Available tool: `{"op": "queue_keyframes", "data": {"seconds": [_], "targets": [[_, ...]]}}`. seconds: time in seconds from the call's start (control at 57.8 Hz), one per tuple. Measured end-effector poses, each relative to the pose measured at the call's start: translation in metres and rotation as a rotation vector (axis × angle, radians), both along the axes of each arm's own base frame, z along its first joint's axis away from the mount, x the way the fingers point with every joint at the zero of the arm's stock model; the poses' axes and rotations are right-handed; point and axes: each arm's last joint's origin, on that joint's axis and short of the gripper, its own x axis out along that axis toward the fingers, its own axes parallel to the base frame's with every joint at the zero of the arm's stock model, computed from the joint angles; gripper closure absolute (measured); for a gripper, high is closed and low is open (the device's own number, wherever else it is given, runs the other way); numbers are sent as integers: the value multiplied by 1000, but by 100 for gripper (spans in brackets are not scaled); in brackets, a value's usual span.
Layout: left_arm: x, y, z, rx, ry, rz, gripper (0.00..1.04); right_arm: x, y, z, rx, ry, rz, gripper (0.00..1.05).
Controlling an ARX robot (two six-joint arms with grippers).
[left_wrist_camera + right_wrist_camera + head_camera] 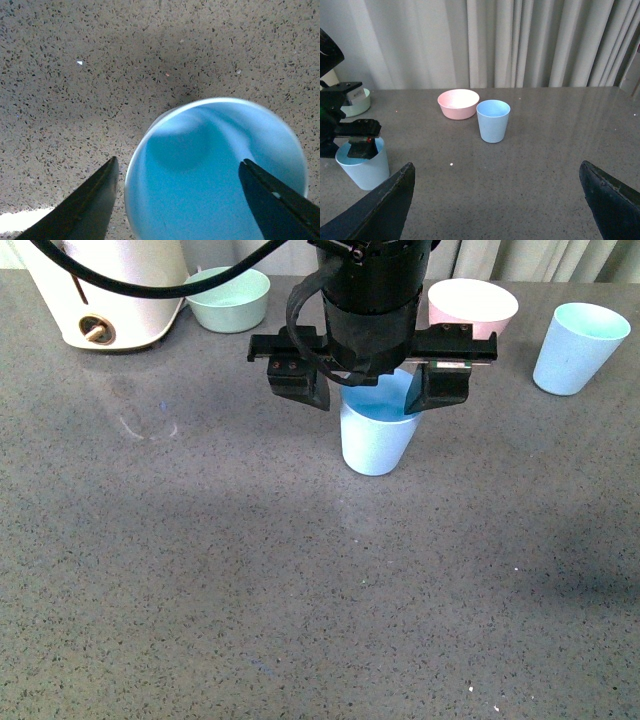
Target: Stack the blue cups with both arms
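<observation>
One light-blue cup point(377, 440) stands upright mid-table. My left gripper point(370, 390) hangs open right over its rim, one finger outside the rim and one over the mouth. In the left wrist view the cup point(215, 170) fills the space between the fingers point(95, 200). The second blue cup point(578, 347) stands upright at the far right; in the right wrist view it point(493, 120) sits ahead, well apart from my open, empty right gripper point(497, 172). The first cup point(364, 165) also shows there under the left gripper.
A pink bowl point(472, 306) with a white inside stands behind the left gripper. A green bowl point(229, 298) and a white appliance point(105, 290) stand at the far left. Grey speckled tabletop point(200, 570); curtains point(545, 40) behind.
</observation>
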Motion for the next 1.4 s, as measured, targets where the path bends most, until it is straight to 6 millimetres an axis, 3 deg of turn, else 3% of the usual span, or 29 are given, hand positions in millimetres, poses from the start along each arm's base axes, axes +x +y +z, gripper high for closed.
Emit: {"op": "queue_keyframes", "data": {"seconds": [0.104, 0.346, 0.554, 0.744, 0.969, 1.038, 1.125, 1.194, 1.263, 1.402], "targets": [[-1, 0, 10, -16, -21, -1, 7, 0, 0, 0, 0, 0, 0, 9], [-2, 7, 31, -41, -60, 10, 9, 0, 0, 0, 0, 0, 0, 9], [-4, 23, 39, -41, -80, 33, 9, 0, 0, 0, 0, 0, 0, 9], [-11, 40, 64, -67, -169, 52, 9, 0, 0, 0, 0, 0, 0, 9], [-22, 70, 96, -98, -339, 86, 9, 0, 0, 0, 0, 0, 0, 9], [-25, 85, 105, -118, -391, 107, 9, 0, 0, 0, 0, 0, 0, 9], [-34, 118, 119, -153, -480, 165, 9, 0, 0, 0, 0, 0, 0, 9], [-47, 152, 124, -87, -823, 233, 24, 0, 0, 0, 0, 0, 0, 9], [-78, 190, 122, -55, -1059, 250, 42, 0, 0, 0, 0, 0, 0, 9], [-126, 223, 89, -11, -1099, 215, 74, 0, 0, 0, 0, 0, 0, 9]]}}
